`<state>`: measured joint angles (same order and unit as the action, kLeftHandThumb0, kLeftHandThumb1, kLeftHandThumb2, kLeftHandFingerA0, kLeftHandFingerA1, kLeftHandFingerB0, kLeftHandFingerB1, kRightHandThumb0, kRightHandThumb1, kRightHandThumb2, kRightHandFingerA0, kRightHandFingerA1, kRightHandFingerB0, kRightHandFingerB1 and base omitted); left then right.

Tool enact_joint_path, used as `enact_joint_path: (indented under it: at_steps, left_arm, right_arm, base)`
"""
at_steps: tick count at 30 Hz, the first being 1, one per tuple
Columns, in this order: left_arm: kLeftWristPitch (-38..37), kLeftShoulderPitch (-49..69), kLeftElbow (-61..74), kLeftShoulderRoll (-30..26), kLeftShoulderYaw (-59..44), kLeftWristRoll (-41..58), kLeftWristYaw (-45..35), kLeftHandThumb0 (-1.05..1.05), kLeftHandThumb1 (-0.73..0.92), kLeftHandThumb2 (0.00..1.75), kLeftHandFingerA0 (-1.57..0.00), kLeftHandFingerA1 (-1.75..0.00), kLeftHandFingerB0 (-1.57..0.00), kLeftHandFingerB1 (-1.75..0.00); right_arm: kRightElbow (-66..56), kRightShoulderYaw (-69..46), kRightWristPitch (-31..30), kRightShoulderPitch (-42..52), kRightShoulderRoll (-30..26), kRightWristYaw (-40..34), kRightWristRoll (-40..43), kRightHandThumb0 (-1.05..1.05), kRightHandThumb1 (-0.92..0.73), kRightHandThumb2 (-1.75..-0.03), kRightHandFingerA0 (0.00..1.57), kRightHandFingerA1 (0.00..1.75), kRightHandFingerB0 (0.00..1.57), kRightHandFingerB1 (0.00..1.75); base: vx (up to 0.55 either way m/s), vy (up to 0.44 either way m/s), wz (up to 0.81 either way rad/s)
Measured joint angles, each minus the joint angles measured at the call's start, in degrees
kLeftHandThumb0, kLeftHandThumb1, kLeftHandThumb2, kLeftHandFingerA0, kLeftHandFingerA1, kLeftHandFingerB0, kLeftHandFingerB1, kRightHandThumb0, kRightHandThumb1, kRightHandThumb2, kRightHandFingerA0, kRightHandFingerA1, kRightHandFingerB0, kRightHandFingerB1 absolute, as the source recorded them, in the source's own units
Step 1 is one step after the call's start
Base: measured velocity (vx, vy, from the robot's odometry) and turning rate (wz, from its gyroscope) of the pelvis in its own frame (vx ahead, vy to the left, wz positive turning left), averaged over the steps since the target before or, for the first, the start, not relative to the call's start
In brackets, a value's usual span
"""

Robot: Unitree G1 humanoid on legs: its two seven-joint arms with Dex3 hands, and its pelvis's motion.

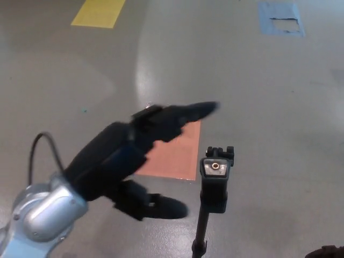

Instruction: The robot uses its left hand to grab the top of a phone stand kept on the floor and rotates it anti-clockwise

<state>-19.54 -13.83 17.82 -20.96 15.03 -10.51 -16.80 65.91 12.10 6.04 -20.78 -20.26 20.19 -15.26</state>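
Note:
The black phone stand (214, 185) rises from the grey floor at the lower middle, its clamp head with a small brass-coloured screw facing up at me and its thin pole running down out of the picture. My left hand (134, 161) is open just to the left of the stand's top, fingers stretched toward the upper right and the thumb spread below. There is a small gap between the hand and the stand; they do not touch. Only a dark sliver at the bottom right corner could be my right hand.
An orange rectangle (177, 156) is taped on the floor behind the hand, partly covered by it. A yellow patch (98, 12) lies at the top left and a blue patch (279, 19) at the top right.

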Motion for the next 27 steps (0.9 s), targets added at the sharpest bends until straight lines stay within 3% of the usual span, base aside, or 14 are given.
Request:
enact_joint_path:
  at_steps: [3,4,8,9,18,20,21,22,23,24,25,26,27]
  left_arm:
    - [1.4,-3.0,3.0,1.0,2.3,-0.6,-1.5,-0.60,0.39,0.73,-0.10,-0.34,-0.03,-0.28]
    - [1.5,-3.2,3.0,1.2,2.5,-0.7,-1.6,-0.56,0.44,0.55,-0.13,-0.27,-0.06,-0.27]
    - [3.4,-4.1,3.1,2.5,4.2,-1.7,-2.5,-0.54,0.43,0.55,-0.12,-0.27,-0.06,-0.27]
    - [3.8,-4.3,3.0,2.7,4.5,-1.9,-2.6,-0.54,0.36,0.68,-0.10,-0.28,-0.05,-0.31]
    - [6.0,-6.8,-0.8,6.0,7.1,-5.2,-2.9,-0.41,0.32,0.64,-0.06,-0.26,-0.06,-0.39]
    - [6.0,-7.2,-2.2,6.6,7.4,-6.1,-2.6,-0.37,0.40,0.56,-0.08,-0.24,-0.08,-0.34]
    - [6.0,-7.3,-2.8,6.9,7.5,-6.4,-2.5,-0.39,0.41,0.58,-0.10,-0.22,-0.09,-0.38]
    - [6.0,-7.4,-3.6,7.3,7.7,-7.0,-2.3,-0.30,0.27,0.72,0.00,-0.39,-0.07,-0.47]
    - [5.9,-7.6,-4.6,7.6,7.9,-7.5,-2.0,-0.30,0.27,0.72,0.00,-0.39,-0.07,-0.47]
    - [5.9,-7.8,-5.3,7.8,8.0,-7.8,-1.9,-0.36,0.36,0.60,-0.07,-0.26,-0.12,-0.41]
    - [5.8,-7.9,-5.7,7.9,8.1,-8.0,-1.8,-0.36,0.36,0.60,-0.07,-0.26,-0.12,-0.41]
    - [5.7,-8.1,-6.6,8.2,8.2,-8.5,-1.4,-0.25,0.42,0.55,-0.09,-0.24,-0.27,-0.39]
    - [5.7,-8.2,-7.0,8.4,8.2,-8.8,-1.3,-0.25,0.42,0.55,-0.09,-0.24,-0.27,-0.39]
  right_arm:
    - [0.1,-0.2,0.2,-0.4,0.0,0.1,0.0,-0.49,-0.78,-0.62,0.57,0.41,0.22,0.30]
    - [0.1,-0.3,0.2,-0.4,-0.1,0.1,0.0,-0.49,-0.78,-0.63,0.57,0.41,0.21,0.30]
    - [0.1,-0.3,0.3,-0.4,-0.1,0.3,0.0,-0.49,-0.77,-0.63,0.57,0.41,0.21,0.30]
    - [0.1,-0.3,0.3,-0.4,-0.1,0.3,0.0,-0.48,-0.77,-0.63,0.56,0.40,0.22,0.30]
    - [0.3,-0.8,0.3,-1.0,-0.1,0.8,0.0,-0.48,-0.77,-0.63,0.57,0.41,0.22,0.30]
    - [0.4,-0.8,0.3,-1.1,-0.1,0.9,0.0,-0.49,-0.77,-0.62,0.57,0.40,0.22,0.30]
    - [0.4,-0.8,0.3,-1.1,-0.1,0.9,0.0,-0.56,-0.62,-0.85,0.51,0.53,0.19,0.42]
    - [0.5,-0.8,0.3,-1.1,-0.1,0.9,0.0,-0.57,-0.62,-0.86,0.50,0.53,0.19,0.42]
    - [0.6,-0.8,0.3,-1.2,-0.1,0.9,-0.1,-0.57,-0.62,-0.86,0.50,0.53,0.19,0.42]
    - [0.7,-0.8,0.3,-1.3,-0.1,0.9,-0.1,-0.49,-0.77,-0.62,0.58,0.40,0.23,0.30]
    - [0.7,-0.8,0.3,-1.3,-0.1,0.9,-0.1,-0.49,-0.77,-0.62,0.58,0.40,0.23,0.30]
    - [0.8,-0.8,0.3,-1.4,-0.1,0.9,-0.1,-0.48,-0.77,-0.62,0.57,0.40,0.23,0.31]
    - [0.8,-0.8,0.3,-1.4,-0.1,0.9,-0.1,-0.48,-0.77,-0.62,0.57,0.40,0.23,0.31]
  base:
    - [0.00,0.000,0.00]
    - [0.00,0.000,0.00]
    - [0.00,0.000,0.00]
    - [0.00,0.000,0.00]
    - [0.00,0.000,0.00]
    - [0.00,0.000,0.00]
    - [0.00,0.000,0.00]
    - [0.00,0.000,0.00]
    - [0.00,0.000,0.00]
    - [0.00,0.000,0.00]
    - [0.00,0.000,0.00]
    - [0.00,0.000,0.00]
    - [0.00,0.000,0.00]
